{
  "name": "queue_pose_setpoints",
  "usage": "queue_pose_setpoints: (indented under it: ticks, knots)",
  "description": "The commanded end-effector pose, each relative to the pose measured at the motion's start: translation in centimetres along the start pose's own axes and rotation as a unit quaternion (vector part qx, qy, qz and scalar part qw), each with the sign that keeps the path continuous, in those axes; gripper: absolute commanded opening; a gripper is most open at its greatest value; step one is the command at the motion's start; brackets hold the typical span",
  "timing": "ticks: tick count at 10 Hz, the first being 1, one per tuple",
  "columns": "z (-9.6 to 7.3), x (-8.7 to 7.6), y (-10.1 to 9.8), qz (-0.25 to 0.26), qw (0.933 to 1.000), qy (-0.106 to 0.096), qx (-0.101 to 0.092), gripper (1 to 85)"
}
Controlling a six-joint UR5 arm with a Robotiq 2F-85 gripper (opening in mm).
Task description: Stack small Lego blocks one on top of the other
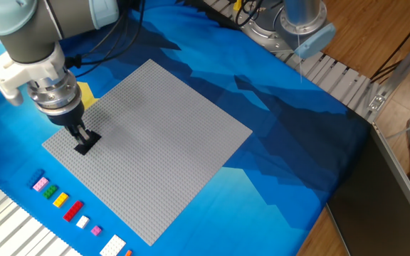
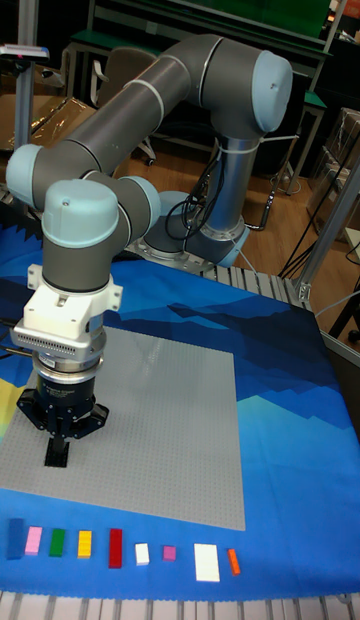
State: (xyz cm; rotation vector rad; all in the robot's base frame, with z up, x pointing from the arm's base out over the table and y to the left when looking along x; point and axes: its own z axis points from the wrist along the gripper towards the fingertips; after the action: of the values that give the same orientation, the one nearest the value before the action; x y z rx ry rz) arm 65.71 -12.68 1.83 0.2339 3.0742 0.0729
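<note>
Gripper (image 1: 82,137) poised upright over the left corner of the grey baseplate (image 1: 162,135), fingers drawn together above the flat black block (image 1: 84,144), which sits directly beneath the fingertips and flat on the baseplate. Remaining small Lego blocks (image 2: 120,550) in a row just off the baseplate's near edge, well apart from the gripper.

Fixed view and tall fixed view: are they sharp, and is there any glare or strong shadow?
Fixed view: sharp, evenly lit; the end effector casts only a faint shadow on the grey baseplate. Tall fixed view: also sharp; soft highlights on the arm, darker background, and the black block blends into the fingers.
</note>
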Motion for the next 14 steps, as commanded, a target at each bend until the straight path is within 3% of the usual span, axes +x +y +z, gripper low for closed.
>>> queue_pose_setpoints:
  ticks: [1,6,9,14]
  knots:
    - [-0.2,-0.3,0.0,0.005,1.0,0.0,-0.004,1.0]
    - [-0.9,-0.9,-1.2,0.0,0.9999,-0.002,0.015,1.0]
    - [-1.8,-1.9,-1.2,-0.003,0.9999,0.003,0.015,1.0]
    - [-1.7,-1.8,-0.2,0.0,1.0,-0.001,-0.005,1.0]
